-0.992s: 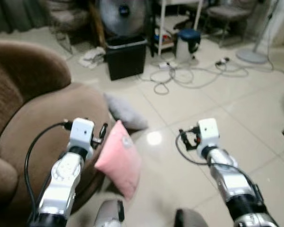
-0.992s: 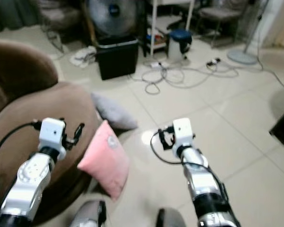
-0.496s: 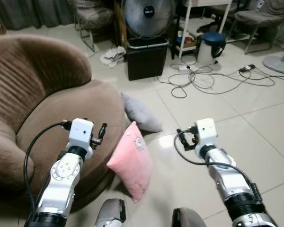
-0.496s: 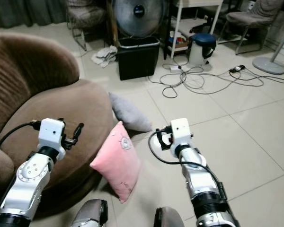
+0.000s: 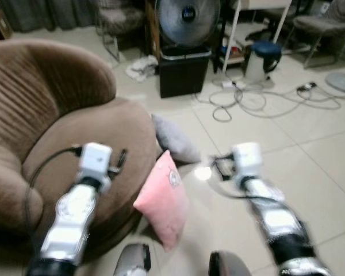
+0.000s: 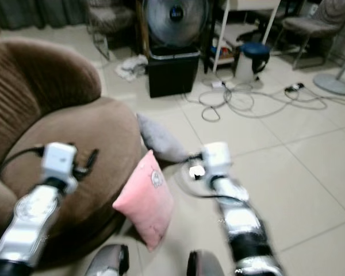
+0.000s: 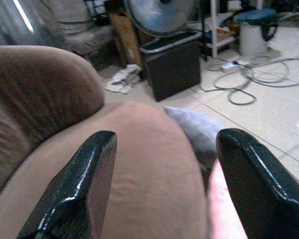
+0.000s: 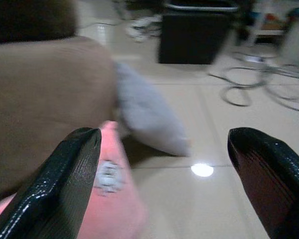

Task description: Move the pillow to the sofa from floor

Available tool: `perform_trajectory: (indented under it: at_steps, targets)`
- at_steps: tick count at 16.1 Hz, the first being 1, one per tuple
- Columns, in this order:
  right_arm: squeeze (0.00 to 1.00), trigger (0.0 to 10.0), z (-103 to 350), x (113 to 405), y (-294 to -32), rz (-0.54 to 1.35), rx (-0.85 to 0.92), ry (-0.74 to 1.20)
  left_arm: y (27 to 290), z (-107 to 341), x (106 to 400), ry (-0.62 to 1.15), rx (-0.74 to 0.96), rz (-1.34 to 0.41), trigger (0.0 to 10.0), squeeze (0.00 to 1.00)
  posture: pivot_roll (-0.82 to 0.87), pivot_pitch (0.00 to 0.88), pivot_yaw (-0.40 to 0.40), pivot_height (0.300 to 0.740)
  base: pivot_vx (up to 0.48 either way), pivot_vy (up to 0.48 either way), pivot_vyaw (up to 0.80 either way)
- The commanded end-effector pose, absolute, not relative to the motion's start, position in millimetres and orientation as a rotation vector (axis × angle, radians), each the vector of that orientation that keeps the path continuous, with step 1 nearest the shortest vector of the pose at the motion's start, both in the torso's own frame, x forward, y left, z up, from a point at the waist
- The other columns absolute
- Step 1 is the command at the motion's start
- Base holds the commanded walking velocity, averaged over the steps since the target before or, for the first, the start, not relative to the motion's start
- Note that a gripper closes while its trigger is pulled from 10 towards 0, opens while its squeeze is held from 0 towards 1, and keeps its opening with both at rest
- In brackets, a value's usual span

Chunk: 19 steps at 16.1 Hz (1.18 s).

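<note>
From my seat the biggest thing in view is the round brown ribbed-fabric sofa (image 5: 75, 138), filling the head view from nine o'clock round to about seven. Its seat carries no pillow, so as I judge it the task has not properly started: nothing is lifted, nothing is placed.

The pale tiled floor (image 5: 310, 167) takes up the other half, running out to twelve o'clock where a black bin (image 5: 184, 70) stands under a grey pedestal fan (image 5: 187, 16), with a tangle of loose grey cables (image 5: 241, 103) at about one o'clock.

Next down in size, the pink square cloth pillow (image 5: 163, 202) stands on edge on the floor at six o'clock, leaning against the sofa's front. A grey cloth pillow (image 5: 177, 140) lies just beyond it, also against the sofa base. I cannot tell from the task line which of the two is meant; I would take the pink one, since it sits between my arms.

My left gripper (image 7: 164, 184) hangs over the sofa seat with its fingers spread wide, empty. My right gripper (image 8: 174, 179) is over the floor at about five o'clock, fingers equally wide apart, the pink pillow's corner beside one finger but not touched.

Left to do, as I read it: reach down, grasp, lift, set on the seat.
</note>
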State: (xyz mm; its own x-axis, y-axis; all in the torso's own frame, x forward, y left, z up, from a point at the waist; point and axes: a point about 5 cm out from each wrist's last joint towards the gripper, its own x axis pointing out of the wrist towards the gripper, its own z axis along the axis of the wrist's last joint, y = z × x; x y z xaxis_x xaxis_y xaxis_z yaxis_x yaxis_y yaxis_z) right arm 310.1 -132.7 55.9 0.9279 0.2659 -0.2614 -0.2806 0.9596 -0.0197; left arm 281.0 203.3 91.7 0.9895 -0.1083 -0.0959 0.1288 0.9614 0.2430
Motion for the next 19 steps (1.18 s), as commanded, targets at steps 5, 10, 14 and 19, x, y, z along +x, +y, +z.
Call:
perform_trajectory:
  at_steps: [5,10,14,19]
  targets:
    - [0.0,10.0,56.8,311.0,-146.8,0.239,-0.066,0.263,195.0,94.0,284.2,0.071,0.25,-0.152,10.0,0.0,0.06,0.0,0.018,0.634,0.287,0.0,0.0]
    - [0.0,10.0,56.5,310.7,-147.7,0.242,-0.072,0.263,194.6,93.8,283.8,0.071,0.248,-0.152,10.0,0.0,0.05,0.0,0.028,0.634,0.289,0.0,-0.47]
    - [0.0,10.0,56.8,311.2,-147.0,0.245,-0.075,0.262,194.9,93.7,283.8,0.07,0.248,-0.15,10.0,0.0,0.05,0.0,0.024,0.634,0.288,0.0,0.0]
    - [0.0,10.0,57.2,311.8,-147.5,0.245,-0.075,0.26,194.5,93.4,283.9,0.068,0.247,-0.148,10.0,0.0,0.05,0.0,0.022,0.634,0.289,0.0,0.0]
